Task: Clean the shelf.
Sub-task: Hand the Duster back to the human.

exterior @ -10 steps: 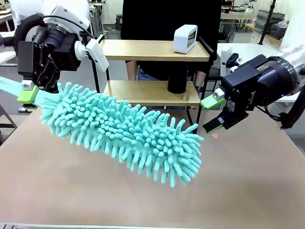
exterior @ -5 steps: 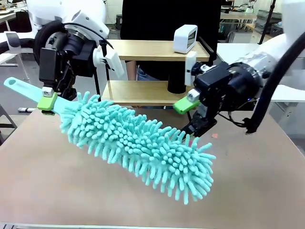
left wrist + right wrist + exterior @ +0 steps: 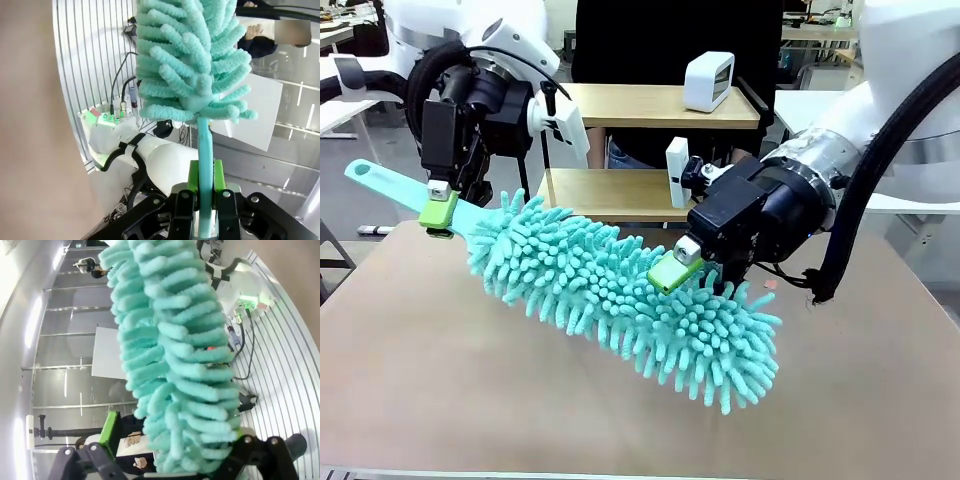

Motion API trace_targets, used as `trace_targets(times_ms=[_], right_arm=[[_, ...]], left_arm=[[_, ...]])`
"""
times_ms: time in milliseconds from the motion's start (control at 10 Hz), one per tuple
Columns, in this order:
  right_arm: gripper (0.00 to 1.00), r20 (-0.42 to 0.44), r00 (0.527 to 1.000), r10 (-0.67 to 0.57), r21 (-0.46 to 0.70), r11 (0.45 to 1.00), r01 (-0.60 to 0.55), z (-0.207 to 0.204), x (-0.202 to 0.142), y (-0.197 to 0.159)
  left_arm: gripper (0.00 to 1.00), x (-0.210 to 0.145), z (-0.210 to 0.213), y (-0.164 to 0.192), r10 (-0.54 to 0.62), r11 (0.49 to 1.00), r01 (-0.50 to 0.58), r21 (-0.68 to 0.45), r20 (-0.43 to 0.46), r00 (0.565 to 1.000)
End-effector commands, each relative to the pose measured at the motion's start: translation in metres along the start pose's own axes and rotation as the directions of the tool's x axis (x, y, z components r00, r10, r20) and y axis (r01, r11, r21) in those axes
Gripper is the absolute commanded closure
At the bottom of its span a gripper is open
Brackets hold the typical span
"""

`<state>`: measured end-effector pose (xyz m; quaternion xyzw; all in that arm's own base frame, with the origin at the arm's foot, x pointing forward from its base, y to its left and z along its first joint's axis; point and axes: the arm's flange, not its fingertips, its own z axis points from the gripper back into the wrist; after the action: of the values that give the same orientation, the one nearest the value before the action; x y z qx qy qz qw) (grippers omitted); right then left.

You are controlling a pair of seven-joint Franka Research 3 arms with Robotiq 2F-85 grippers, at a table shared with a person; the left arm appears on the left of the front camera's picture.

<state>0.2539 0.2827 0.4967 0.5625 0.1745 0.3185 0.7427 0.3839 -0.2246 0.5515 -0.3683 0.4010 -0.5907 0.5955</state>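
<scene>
The left gripper point(image 3: 439, 215) is clamped tight on the flat teal handle of a big fluffy duster point(image 3: 620, 295), green pads squeezed on either side of it. You can see it dead-on in the left wrist view too, where the left gripper point(image 3: 205, 184) has the handle point(image 3: 204, 165) running straight up between its fingers. The duster hangs at a slant over the beige tabletop point(image 3: 470, 400), handle end high on the left, shaggy head dropping to the right.

The right gripper point(image 3: 695, 268) has its jaws spread wide and pushed down into the duster's head, one green pad point(image 3: 667, 272) on the near side, the other buried in the noodles. In the right wrist view the right gripper point(image 3: 172, 452) straddles the fluff, but I honestly can't say if the pads actually press it.

The shelf point(image 3: 620, 105) sits at the far edge of the table behind both arms, partly blocked by them. On its top board is a small white box-like gadget point(image 3: 708, 80), and there's a black cylinder on the lower board. A person in dark clothes point(image 3: 670, 40) stands right behind it. Behind that it's lab clutter and white tables.
</scene>
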Motion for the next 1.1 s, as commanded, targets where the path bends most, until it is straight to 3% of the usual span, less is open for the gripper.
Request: trace_targets(times_ms=[0,200,300,400,500,600,700,1000], right_arm=[[0.0,0.014,1.0,-0.003,-0.018,1.0,0.003,0.0012,-0.005,-0.0023],[0.0,-0.018,1.0,-0.015,-0.047,0.999,0.015,0.0012,-0.0083,-0.0036],[0.6,-0.02,1.0,-0.016,-0.057,0.998,0.015,0.0021,-0.0085,-0.0038],[0.6,-0.023,1.0,-0.013,-0.057,0.998,0.011,0.0025,-0.0082,-0.0039],[1.0,-0.017,1.0,-0.007,-0.057,0.998,0.007,0.0032,-0.0084,-0.004],[0.65,-0.003,1.0,0.002,-0.057,0.998,-0.003,0.0049,-0.0092,-0.0043],[1.0,0.0,1.0,0.003,-0.056,0.998,-0.003,0.006,-0.0097,-0.0051],[1.0,-0.006,1.0,0.006,-0.052,0.999,-0.006,0.0061,-0.0097,-0.0061]], left_arm=[[0.87,-0.0022,0.0072,-0.0003,-0.011,1.0,0.011,-0.02,0.01,1.0],[0.87,-0.0054,0.0084,0.0014,-0.01,1.0,0.01,-0.029,0.021,1.0],[0.87,-0.0087,0.0091,0.0009,-0.016,0.999,0.017,-0.028,0.028,0.999],[0.87,-0.0107,0.0093,0.0002,-0.015,1.0,0.016,-0.026,0.03,0.999],[0.87,-0.0114,0.0091,0.0002,-0.01,1.0,0.011,-0.027,0.028,1.0],[0.87,-0.0119,0.0083,0.0003,-0.009,1.0,0.009,-0.028,0.018,1.0],[0.87,-0.0119,0.007,0.0001,-0.007,1.0,0.007,-0.029,0.003,1.0],[0.87,-0.0106,0.0056,0.0005,0.0,1.0,0.0,-0.03,-0.02,1.0]])
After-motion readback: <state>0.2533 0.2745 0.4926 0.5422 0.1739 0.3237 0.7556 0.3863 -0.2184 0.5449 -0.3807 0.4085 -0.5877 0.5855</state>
